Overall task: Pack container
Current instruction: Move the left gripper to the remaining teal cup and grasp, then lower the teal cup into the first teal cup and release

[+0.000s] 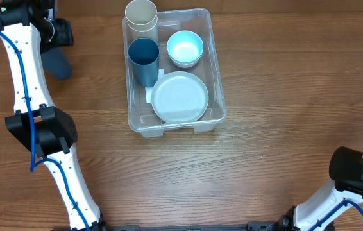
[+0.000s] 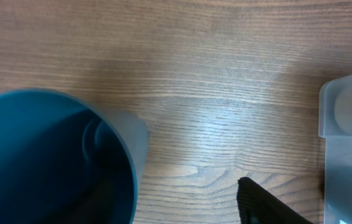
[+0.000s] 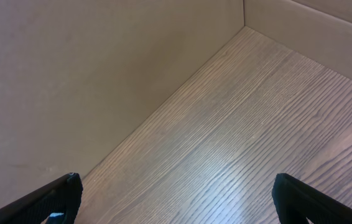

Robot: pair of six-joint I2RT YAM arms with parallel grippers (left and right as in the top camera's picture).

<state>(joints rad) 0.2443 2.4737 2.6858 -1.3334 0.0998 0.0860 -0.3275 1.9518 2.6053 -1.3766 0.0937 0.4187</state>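
Observation:
The container (image 1: 217, 77), a clear rectangular bin, stands at the table's middle back. In it are a cream cup (image 1: 141, 16), a dark blue cup (image 1: 144, 59), a light blue bowl (image 1: 185, 48) and a white plate (image 1: 180, 96). Another blue cup (image 1: 58, 63) stands on the wood left of the bin, and it fills the left of the left wrist view (image 2: 45, 155). My left gripper (image 2: 173, 196) is at this cup. One finger (image 2: 263, 202) shows, apart from the cup's wall; the other is hidden by the cup. My right gripper (image 3: 176, 193) stands wide open over bare wood.
The container's corner (image 2: 350, 124) shows at the right edge of the left wrist view. A brown cardboard wall (image 3: 89, 74) runs beside the right gripper. The right arm's base (image 1: 354, 173) sits at the table's front right corner.

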